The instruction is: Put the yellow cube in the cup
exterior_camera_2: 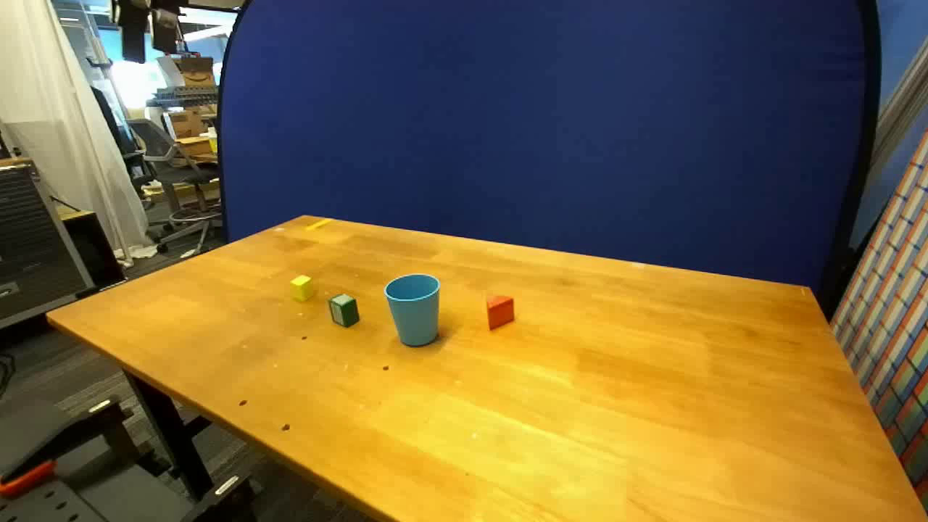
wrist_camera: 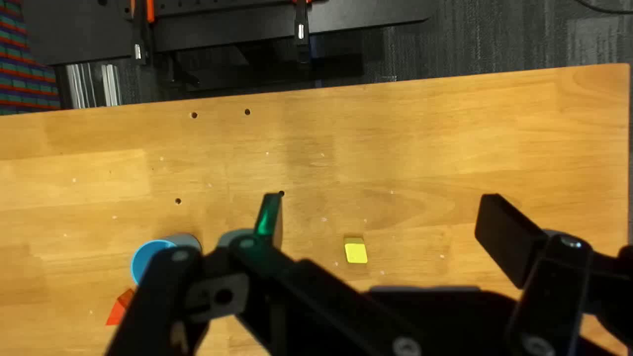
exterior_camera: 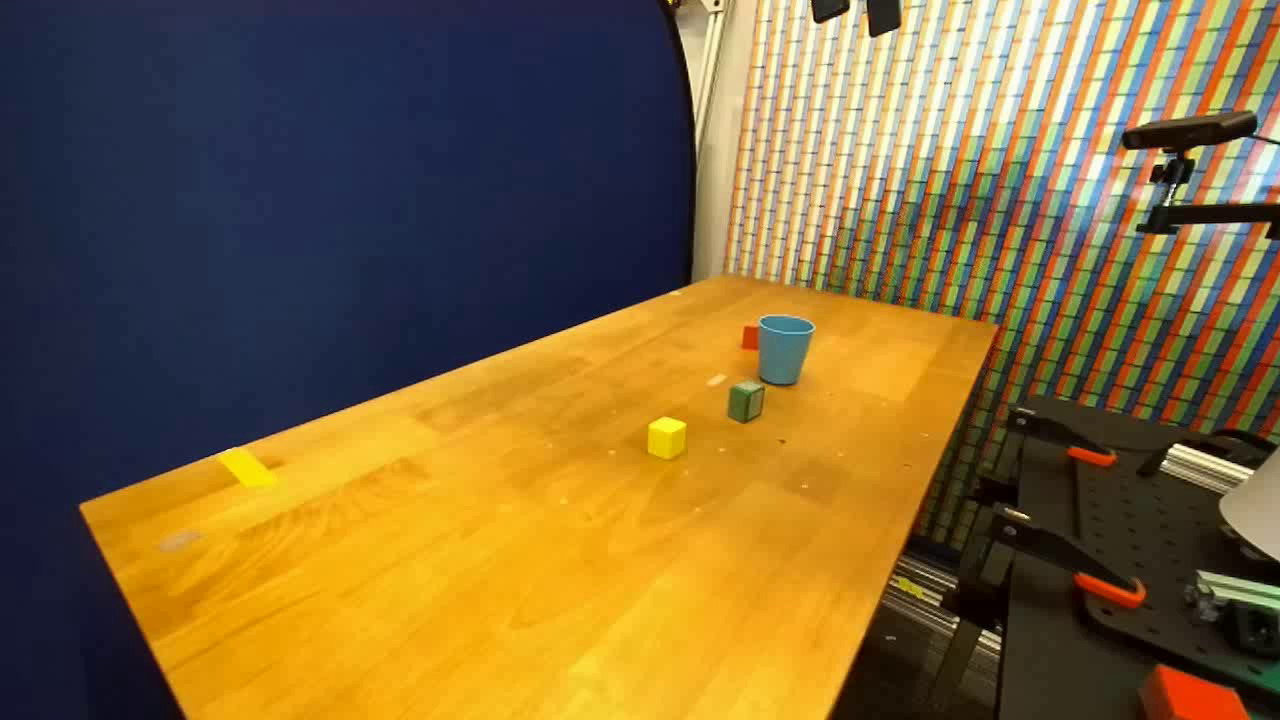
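The yellow cube (exterior_camera: 667, 438) lies on the wooden table, seen in both exterior views (exterior_camera_2: 301, 288). The light-blue cup (exterior_camera: 785, 350) stands upright, and its inside looks empty in an exterior view (exterior_camera_2: 413, 312). In the wrist view the cube (wrist_camera: 356, 251) shows between and below my fingers, right of centre. The cup (wrist_camera: 148, 254) is at lower left there, partly hidden by the left finger linkage. My gripper (wrist_camera: 380, 198) is wide open and holds nothing. It hangs high above the table, its fingertips at the top edge of both exterior views (exterior_camera: 857, 14) (exterior_camera_2: 148, 36).
A green block (exterior_camera: 745, 401) (exterior_camera_2: 344, 310) sits between cube and cup. An orange-red block (exterior_camera_2: 500, 312) (wrist_camera: 118, 309) lies beside the cup. A yellow tape strip (exterior_camera: 248, 468) marks a table corner. A black bench (exterior_camera: 1060, 520) with clamps stands along the table's side.
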Controlling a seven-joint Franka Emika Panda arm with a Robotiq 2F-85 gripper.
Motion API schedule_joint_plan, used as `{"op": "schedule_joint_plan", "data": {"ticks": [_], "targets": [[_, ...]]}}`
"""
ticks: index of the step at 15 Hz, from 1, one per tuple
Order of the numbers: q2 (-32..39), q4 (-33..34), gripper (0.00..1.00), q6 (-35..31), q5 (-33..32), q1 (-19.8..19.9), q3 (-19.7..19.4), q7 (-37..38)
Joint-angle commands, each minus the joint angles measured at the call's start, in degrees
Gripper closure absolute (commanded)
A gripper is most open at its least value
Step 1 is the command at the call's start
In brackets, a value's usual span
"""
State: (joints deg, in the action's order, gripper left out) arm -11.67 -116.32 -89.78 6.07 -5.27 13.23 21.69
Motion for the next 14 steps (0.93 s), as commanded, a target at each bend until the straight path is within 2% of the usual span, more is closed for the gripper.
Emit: {"op": "schedule_joint_plan", "data": {"ticks": [1,5,9,11,14], "targets": [[0.1,0.3,0.0,0.1,-0.1,-0.8,-0.8,0.1],[-0.1,0.6,0.0,0.1,-0.1,-0.8,-0.7,0.1],[2.5,-9.4,0.0,-13.9,-2.2,-2.7,2.3,6.0],[4.8,-14.2,0.0,-21.3,-1.3,-4.5,3.7,8.5],[9.2,-19.4,0.0,-30.6,-4.7,-7.6,6.0,13.1]]}}
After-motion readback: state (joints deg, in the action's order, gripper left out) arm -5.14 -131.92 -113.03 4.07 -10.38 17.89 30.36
